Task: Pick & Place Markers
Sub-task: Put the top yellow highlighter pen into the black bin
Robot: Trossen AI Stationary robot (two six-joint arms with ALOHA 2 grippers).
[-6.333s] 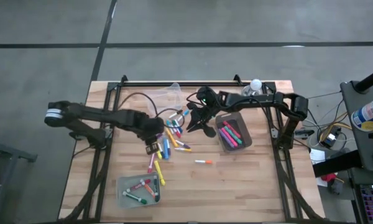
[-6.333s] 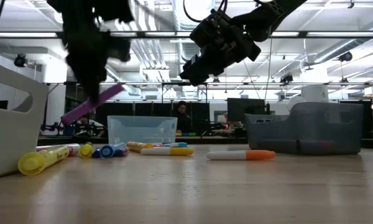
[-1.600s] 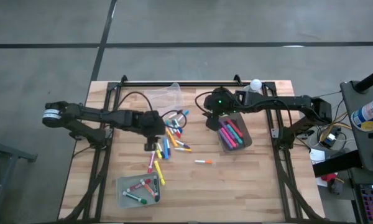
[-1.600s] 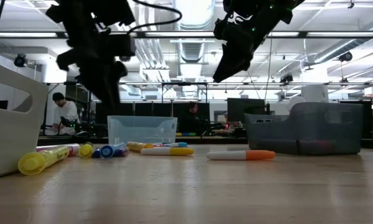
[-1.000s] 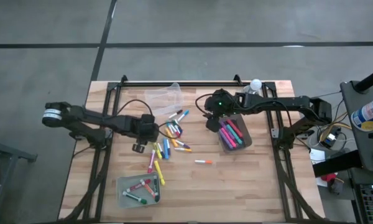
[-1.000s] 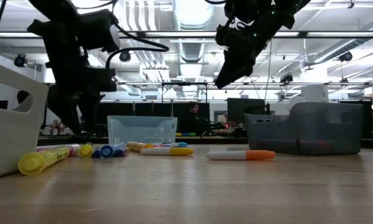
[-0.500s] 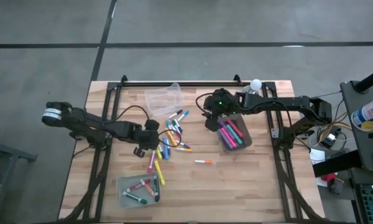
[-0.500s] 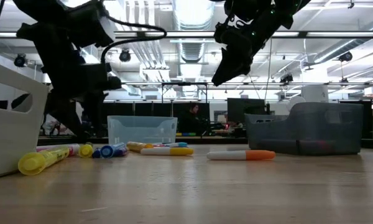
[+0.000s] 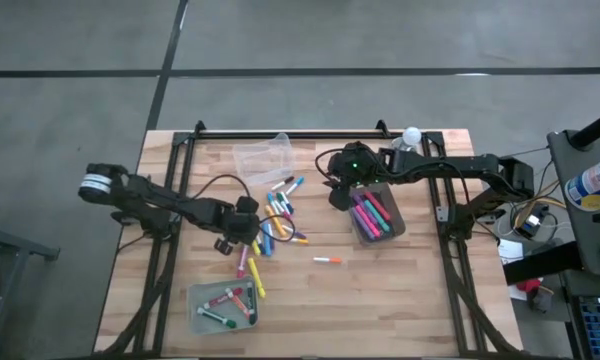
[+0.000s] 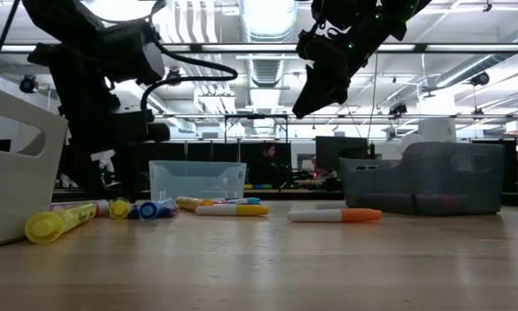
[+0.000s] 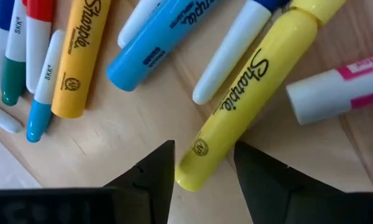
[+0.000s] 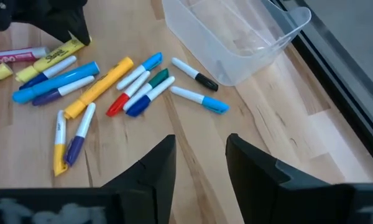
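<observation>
I have the left gripper low over the markers scattered left of centre in the high view, jaws open and empty. In its wrist view a yellow marker lies directly ahead, butt end between the fingertips, its long axis running away and slightly aslant. This arm is much the nearer. The right gripper hovers right of centre beside the grey bin, jaws parted, holding nothing.
</observation>
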